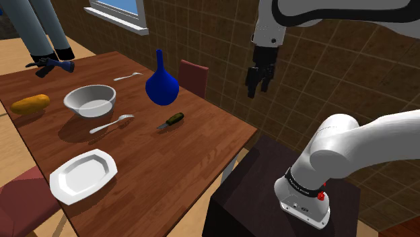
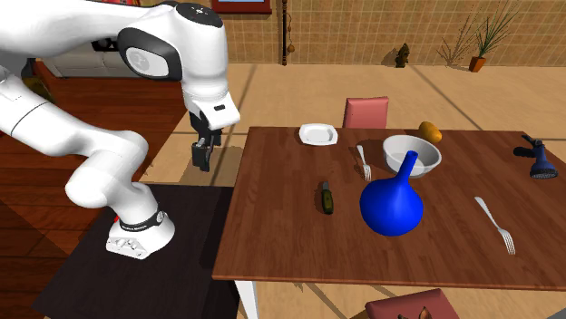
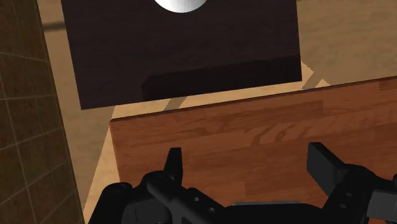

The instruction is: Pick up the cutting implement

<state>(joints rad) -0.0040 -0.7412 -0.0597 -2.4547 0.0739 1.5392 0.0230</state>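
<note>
The cutting implement is a small knife [image 1: 171, 122] [image 2: 325, 197] with a dark green handle. It lies flat on the wooden table [image 1: 168, 168] [image 2: 290, 245], near the edge that faces my stand. My black gripper [image 1: 258, 84] [image 2: 203, 154] hangs high in the air off that edge, over the gap between stand and table. It is well apart from the knife. In the wrist view the gripper [image 3: 249, 167] is open. Its fingers [image 3: 175, 163] stand wide apart with nothing between them, above the table's corner [image 3: 254, 133].
A blue vase [image 1: 161, 85] [image 2: 392, 204] stands just beyond the knife. A white bowl [image 1: 89, 99], two forks [image 1: 112, 123] [image 2: 494, 223], a white plate [image 1: 83, 175] and an orange object [image 1: 30, 103] also lie on the table. A red chair [image 1: 194, 75] stands at its side. The dark stand [image 1: 256, 195] is beside the table.
</note>
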